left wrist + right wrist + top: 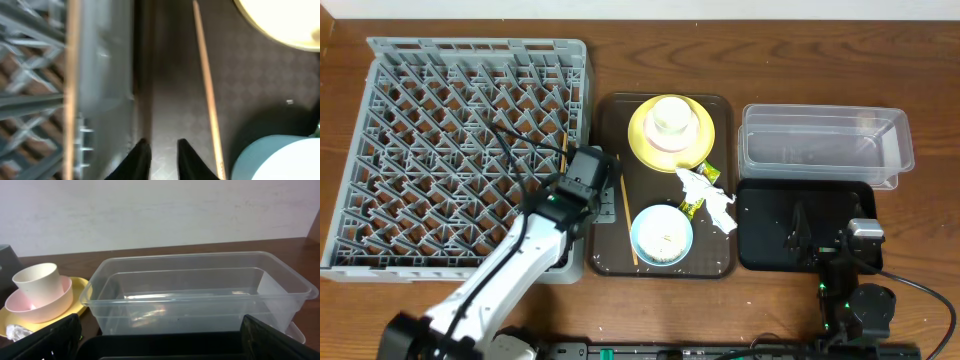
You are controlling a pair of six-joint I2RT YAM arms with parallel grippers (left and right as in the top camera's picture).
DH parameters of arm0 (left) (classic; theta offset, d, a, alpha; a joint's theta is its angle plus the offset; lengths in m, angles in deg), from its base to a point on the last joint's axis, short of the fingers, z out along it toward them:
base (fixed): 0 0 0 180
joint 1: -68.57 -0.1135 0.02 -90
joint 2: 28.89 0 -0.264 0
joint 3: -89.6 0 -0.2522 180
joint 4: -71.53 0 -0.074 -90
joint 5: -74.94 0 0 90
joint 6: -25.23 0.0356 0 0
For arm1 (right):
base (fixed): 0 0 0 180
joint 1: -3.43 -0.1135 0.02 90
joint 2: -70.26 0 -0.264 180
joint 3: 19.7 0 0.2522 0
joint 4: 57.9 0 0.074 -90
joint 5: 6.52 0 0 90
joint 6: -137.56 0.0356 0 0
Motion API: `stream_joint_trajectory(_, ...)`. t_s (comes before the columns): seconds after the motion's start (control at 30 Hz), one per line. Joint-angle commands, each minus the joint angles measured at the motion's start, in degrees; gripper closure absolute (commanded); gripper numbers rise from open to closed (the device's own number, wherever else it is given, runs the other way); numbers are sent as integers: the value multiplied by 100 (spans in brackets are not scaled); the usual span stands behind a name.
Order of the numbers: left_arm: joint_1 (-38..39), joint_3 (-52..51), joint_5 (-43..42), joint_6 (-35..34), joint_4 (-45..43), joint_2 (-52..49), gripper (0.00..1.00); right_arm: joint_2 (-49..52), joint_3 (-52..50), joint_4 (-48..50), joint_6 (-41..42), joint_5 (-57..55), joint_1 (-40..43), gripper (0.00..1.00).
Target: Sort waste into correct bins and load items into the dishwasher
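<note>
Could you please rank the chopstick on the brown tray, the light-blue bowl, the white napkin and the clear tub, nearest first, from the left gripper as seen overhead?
1. chopstick, just right of the left gripper
2. light-blue bowl, right and toward the robot
3. white napkin, farther right
4. clear tub, far right

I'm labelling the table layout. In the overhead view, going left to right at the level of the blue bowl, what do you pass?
grey dish rack → chopstick → light-blue bowl → white napkin → black tray
</note>
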Motion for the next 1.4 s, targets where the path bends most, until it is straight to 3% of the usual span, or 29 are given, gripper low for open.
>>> stream_joint_trajectory(0.0, -13, -11, -610, -175, -92, -350, 81, -31, -7, -24, 46, -35, -59, 1)
stream_joint_trajectory(0.33, -13, -11, -1080, -365, -710, -1469, 76, -31, -7, -24, 46, -35, -59, 1)
stream_joint_trajectory(0.73, 564, -11, -1154, -619, -861, -1534, 76, -31, -7, -24, 46, -35, -59, 1)
stream_joint_trajectory(0.97, 992, -11, -339, -940, -905, -1534, 76, -31, -7, -24, 46, -35, -59, 1)
stream_joint_trajectory(1.37, 1134, 26, -205, -1147, -935, -1419, 67, -31, -7, -24, 46, -35, -59, 1)
